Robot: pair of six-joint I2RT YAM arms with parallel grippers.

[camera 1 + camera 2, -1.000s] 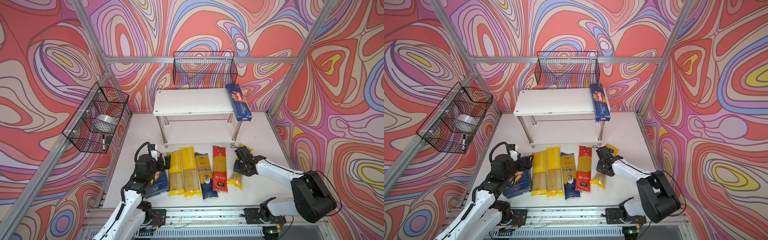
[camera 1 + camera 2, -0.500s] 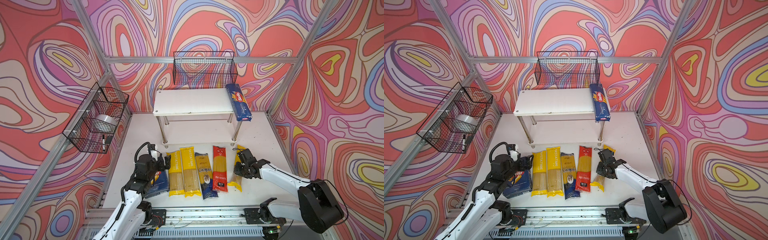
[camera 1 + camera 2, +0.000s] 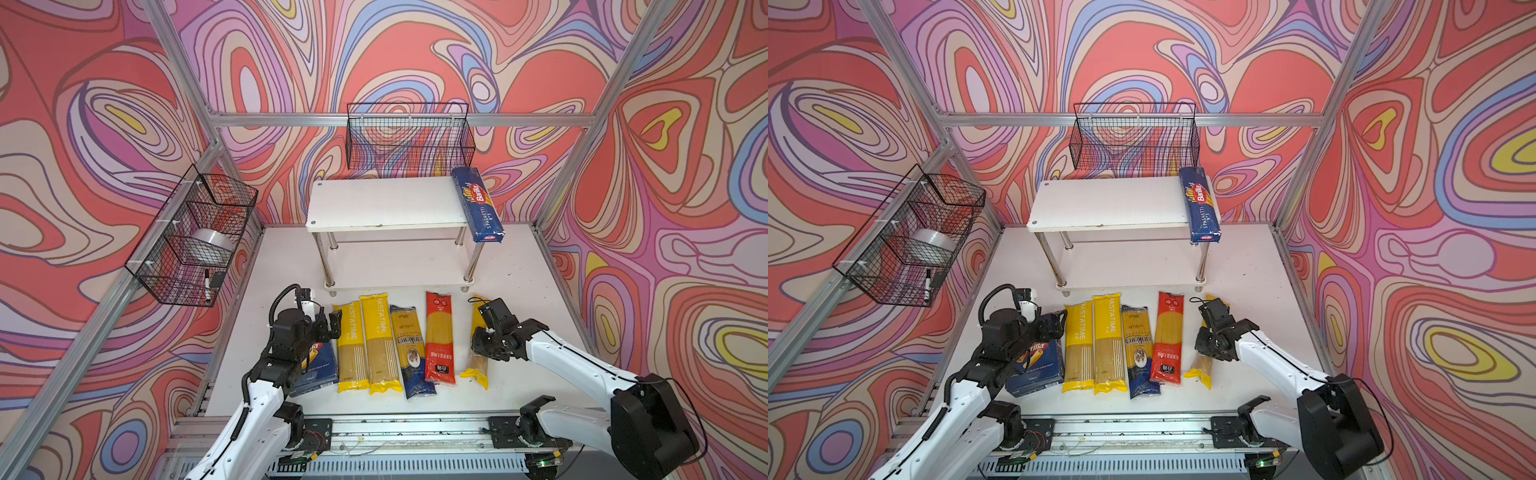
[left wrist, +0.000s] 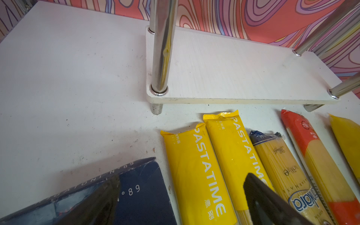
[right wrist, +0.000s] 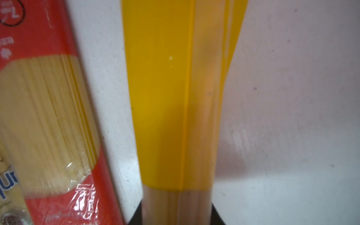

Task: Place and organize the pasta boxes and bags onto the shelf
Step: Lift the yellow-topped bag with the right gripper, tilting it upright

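Note:
The white shelf (image 3: 386,203) stands at the back, with the long Barilla box (image 3: 478,203) on its top board's right end. On the table in front lie the wide Barilla box (image 3: 320,365), two yellow-ended bags (image 3: 351,345), a gold-and-navy bag (image 3: 409,349) and a red-ended bag (image 3: 438,336). My right gripper (image 3: 484,345) is shut on a third yellow-ended bag (image 5: 165,97) at the row's right end, around its clear middle. My left gripper (image 4: 181,185) hangs open above the wide box's (image 4: 140,194) corner and the nearest yellow bag (image 4: 192,175), holding nothing.
A black wire basket (image 3: 409,137) hangs on the back wall above the shelf. Another wire basket (image 3: 195,237) on the left wall holds a tape roll and a marker. The shelf's chrome legs (image 4: 161,48) stand just beyond the bags. An aluminium rail (image 3: 374,432) runs along the front edge.
My right gripper has closed its jaws onto the rightmost yellow-ended bag and shifted slightly toward the front. The left arm has not moved.

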